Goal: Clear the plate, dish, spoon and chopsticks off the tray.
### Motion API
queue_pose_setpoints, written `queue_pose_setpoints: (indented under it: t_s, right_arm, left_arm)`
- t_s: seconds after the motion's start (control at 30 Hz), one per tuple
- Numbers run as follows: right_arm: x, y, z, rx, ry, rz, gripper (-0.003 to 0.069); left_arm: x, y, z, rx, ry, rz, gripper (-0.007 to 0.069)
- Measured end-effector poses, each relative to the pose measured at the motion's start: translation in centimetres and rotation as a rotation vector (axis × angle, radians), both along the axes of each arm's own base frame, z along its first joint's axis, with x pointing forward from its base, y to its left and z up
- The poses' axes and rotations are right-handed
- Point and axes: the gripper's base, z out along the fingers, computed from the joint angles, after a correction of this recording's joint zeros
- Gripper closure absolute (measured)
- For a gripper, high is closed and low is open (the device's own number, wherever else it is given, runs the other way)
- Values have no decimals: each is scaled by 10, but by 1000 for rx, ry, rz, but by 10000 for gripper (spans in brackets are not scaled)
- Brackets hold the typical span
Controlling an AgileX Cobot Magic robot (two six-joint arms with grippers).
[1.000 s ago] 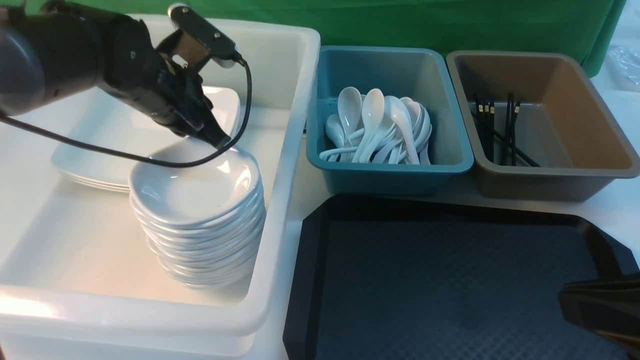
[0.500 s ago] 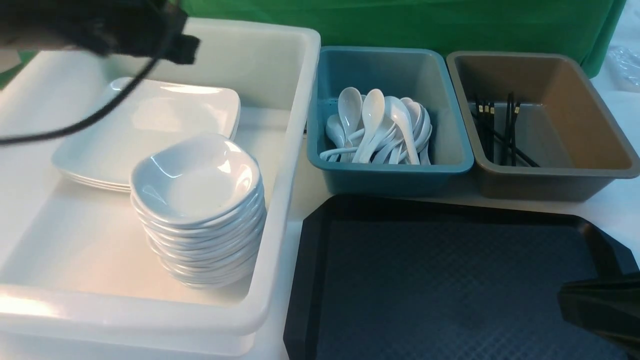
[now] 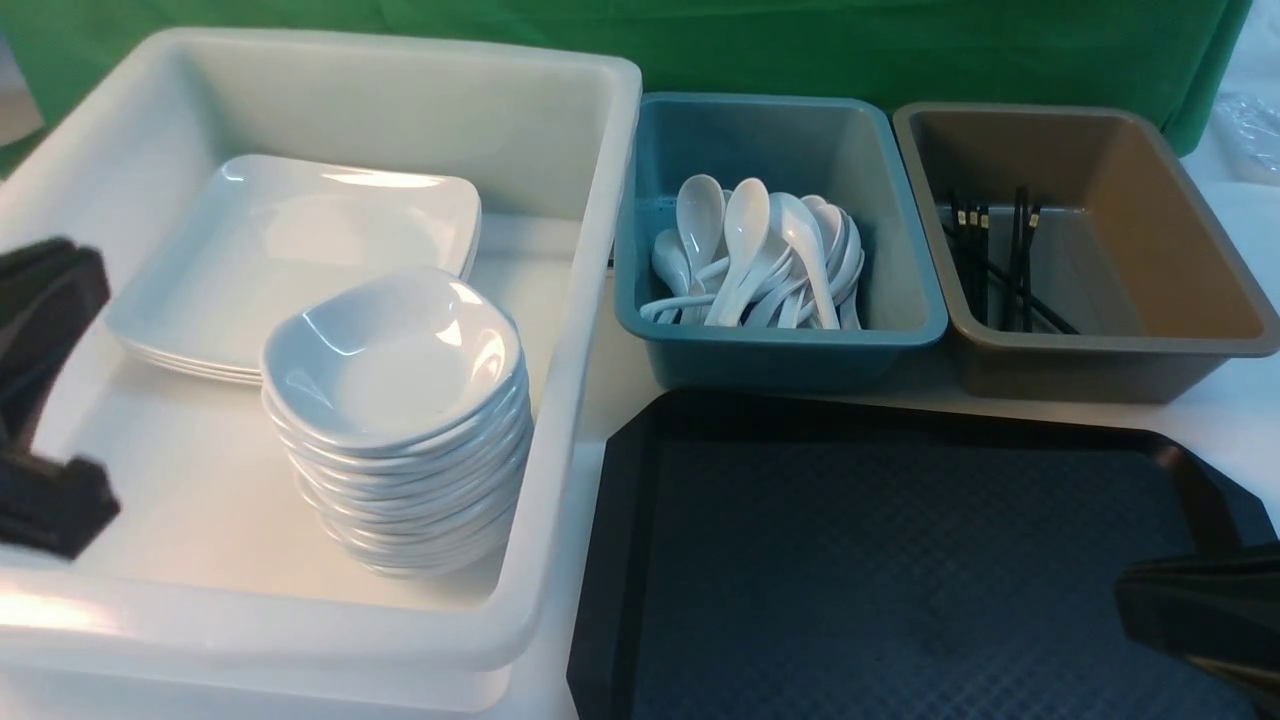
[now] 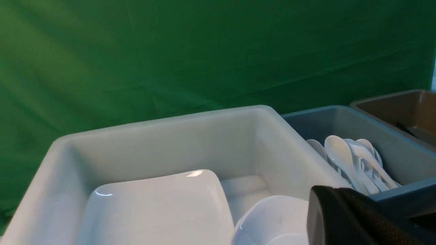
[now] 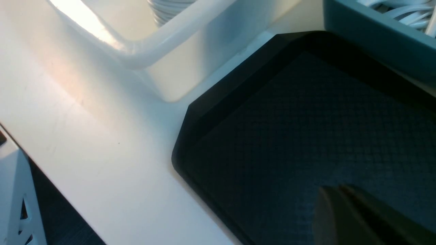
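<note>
Right pincer (image 3: 1200,615): sat at the lower right corner of the front view, high over the tray; only a dark blurred tip showed in its wrist view, pressed together and holding nothing.
Tray (image 3: 880,560): filled the lower right of the front view on the white tabletop (image 5: 85,136); its diamond-textured floor was bare, with one cut corner just beside the white tub.
Left pincer (image 3: 45,400): stood at the left edge of the front view, over the near left rim of the white tub; its tips were pressed together and held nothing.
White tub (image 3: 560,420): took up the left half of the front view, just left of the tray.
Dish (image 3: 390,360): lay on top of a tall stack of like dishes in the near right part of the tub.
Plate (image 3: 290,250): lay on top of a low stack of square plates, behind the dishes in the upper left of the frame; the dish stack overlapped its near corner in the front view.
Spoon (image 3: 745,245): stood out among a heap of white spoons in the teal bin (image 3: 780,345), upper middle of the frame, beyond the tray.
Chopsticks (image 3: 1000,265): lay in the brown bin (image 3: 1110,365), upper right of the frame, just right of the teal bin.
Green cloth (image 3: 800,45): hung across the top of the frame behind all three bins.
</note>
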Motion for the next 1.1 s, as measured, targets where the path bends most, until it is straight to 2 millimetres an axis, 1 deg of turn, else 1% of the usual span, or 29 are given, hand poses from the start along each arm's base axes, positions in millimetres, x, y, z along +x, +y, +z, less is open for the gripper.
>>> queue_pose_setpoints:
  t_s: [0.07,0.13,0.17,0.2,0.47,0.73,0.93,0.97,1.03,1.1]
  right_arm:
    - [0,0,0,0,-1,0,638]
    - [0,0,0,0,-1,0,638]
    - [0,0,0,1,-2,0,638]
    - [0,0,0,1,-2,0,638]
    - [0,0,0,3,-4,0,623]
    - [0,0,0,3,-4,0,602]
    - [1,-1,0,-4,-4,-11,593]
    - [2,-3,0,-2,-4,-27,597]
    - [5,-11,0,-10,-26,-75,630]
    - [8,-22,-6,-31,-78,-121,640]
  left_arm:
    - [-11,4,-11,-10,-26,8,605]
    - [-15,5,-16,-11,-32,11,605]
    - [-20,6,-21,-13,-45,12,605]
    - [-20,6,-21,-12,-47,13,605]
    - [-21,6,-44,80,-10,11,605]
    - [-21,6,-46,217,-28,6,605]
    - [-21,6,-47,249,-33,5,605]
    - [-21,6,-47,250,-33,5,605]
    - [-21,6,-47,252,-34,5,605]
    - [-21,6,-47,253,-33,5,605]
